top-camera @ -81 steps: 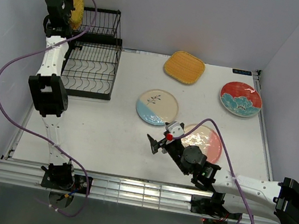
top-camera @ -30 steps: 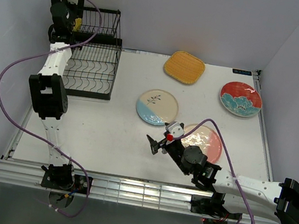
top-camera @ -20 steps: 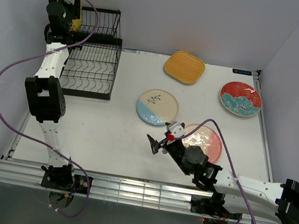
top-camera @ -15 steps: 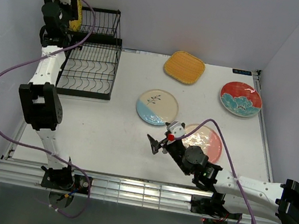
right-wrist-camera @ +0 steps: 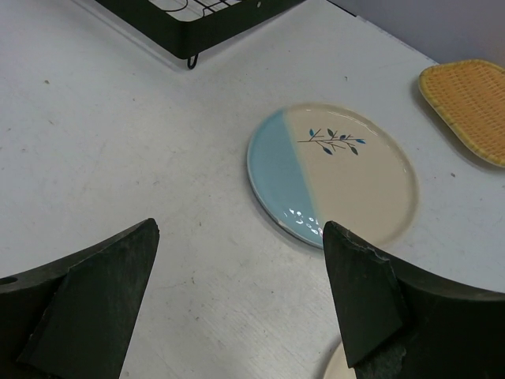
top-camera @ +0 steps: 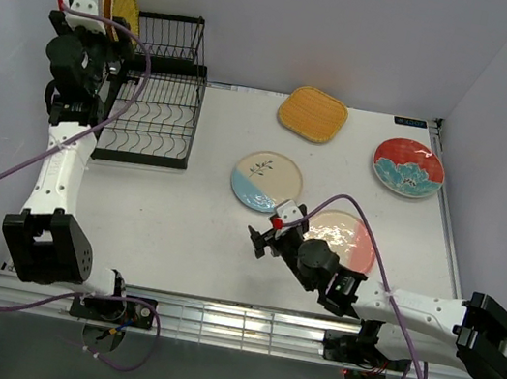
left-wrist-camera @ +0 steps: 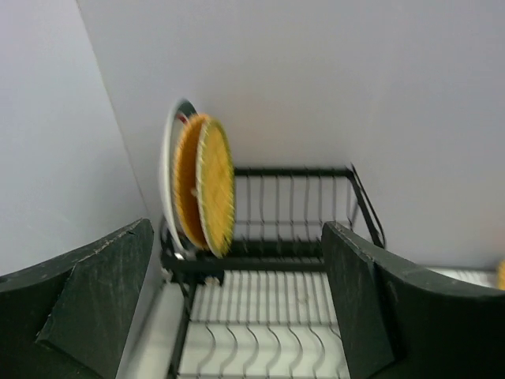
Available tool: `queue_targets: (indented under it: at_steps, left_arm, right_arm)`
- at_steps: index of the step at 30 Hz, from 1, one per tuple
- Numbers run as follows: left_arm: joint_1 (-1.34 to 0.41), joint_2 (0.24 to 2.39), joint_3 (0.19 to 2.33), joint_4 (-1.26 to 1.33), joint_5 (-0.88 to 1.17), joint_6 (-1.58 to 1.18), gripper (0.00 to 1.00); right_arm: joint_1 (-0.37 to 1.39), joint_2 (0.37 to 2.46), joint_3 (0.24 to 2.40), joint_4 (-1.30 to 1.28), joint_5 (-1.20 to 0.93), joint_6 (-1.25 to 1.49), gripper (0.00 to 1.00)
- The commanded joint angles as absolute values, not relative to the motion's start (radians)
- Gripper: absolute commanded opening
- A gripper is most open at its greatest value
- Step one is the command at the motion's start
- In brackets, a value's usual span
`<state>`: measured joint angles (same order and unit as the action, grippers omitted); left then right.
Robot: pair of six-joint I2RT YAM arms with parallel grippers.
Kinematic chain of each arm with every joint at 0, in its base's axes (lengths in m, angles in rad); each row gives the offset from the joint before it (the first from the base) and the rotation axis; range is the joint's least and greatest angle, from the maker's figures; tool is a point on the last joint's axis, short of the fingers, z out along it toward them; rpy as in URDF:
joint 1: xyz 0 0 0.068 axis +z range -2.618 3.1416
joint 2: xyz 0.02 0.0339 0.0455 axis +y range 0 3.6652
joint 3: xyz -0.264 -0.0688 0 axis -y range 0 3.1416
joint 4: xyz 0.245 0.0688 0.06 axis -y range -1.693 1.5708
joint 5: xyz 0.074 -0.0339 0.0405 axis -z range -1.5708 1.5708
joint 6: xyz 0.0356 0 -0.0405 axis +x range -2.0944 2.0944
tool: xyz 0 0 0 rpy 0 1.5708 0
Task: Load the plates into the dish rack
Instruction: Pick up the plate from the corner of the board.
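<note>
Closest to the arms' bases, the right gripper (right-wrist-camera: 241, 237) hangs low over the white table (top-camera: 177, 235). It is well to the right of the black wire dish rack (top-camera: 153, 118) and nearer than it. Its two dark fingers stand wide apart, with nothing between them. Just beside this arm, on the side away from the rack, lies the round cream-and-pink plate (top-camera: 354, 242). It is flat on the table, and the arm hides part of it.

A little farther on lies the round cream-and-blue plate (right-wrist-camera: 331, 174) with a small twig painted on it. It lies flat, straight ahead of the right gripper and a bit to its right, and the two do not touch. It is round, so it has no long side to line up with. The right arm is much nearer to it than the left arm, so I think this plate is the next one to pick up. The fingers would need to go forward and down to catch its rim. A flat plate is hard to get under. From there, the rack is off to the left and farther back.

Farther still, well to the right of the rack, lie the woven orange-yellow rounded-square plate (top-camera: 313, 114) and the red-and-teal flower plate (top-camera: 408, 167), both flat.

At the rack's far left corner, three plates stand on edge: a white plate (left-wrist-camera: 168, 166) and two woven orange-yellow round plates (left-wrist-camera: 215, 185). The left gripper (left-wrist-camera: 237, 268) is up high by the rack's left side, facing them but apart from them. Its fingers are wide and hold nothing.
</note>
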<state>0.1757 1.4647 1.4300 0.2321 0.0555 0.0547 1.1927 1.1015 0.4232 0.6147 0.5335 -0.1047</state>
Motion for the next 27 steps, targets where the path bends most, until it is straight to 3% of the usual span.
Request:
queue_targets:
  at_steps: [1,12,19,24,27]
  left_arm:
    - [0.181,1.381,1.289,0.198,0.178,-0.049,0.98]
    - [0.157,1.391,1.013,0.297,0.537,-0.278,0.98]
    - [-0.03,1.382,0.85,0.402,0.462,-0.267,0.98]
    - [-0.069,1.382,0.784,0.405,0.442,-0.311,0.98]
    - [-0.104,1.378,0.749,0.405,0.295,-0.336,0.94]
  right_arm:
    - [1.183,1.115,0.486,0.609,0.56,-0.071,0.9]
    - [1.163,1.212,0.546,0.581,0.587,-0.063,0.9]
    - [1.144,1.321,0.609,0.571,0.61,-0.107,0.9]
    - [1.129,1.405,0.664,0.528,0.635,-0.13,0.9]
    - [1.085,1.407,0.681,0.512,0.592,-0.108,0.9]
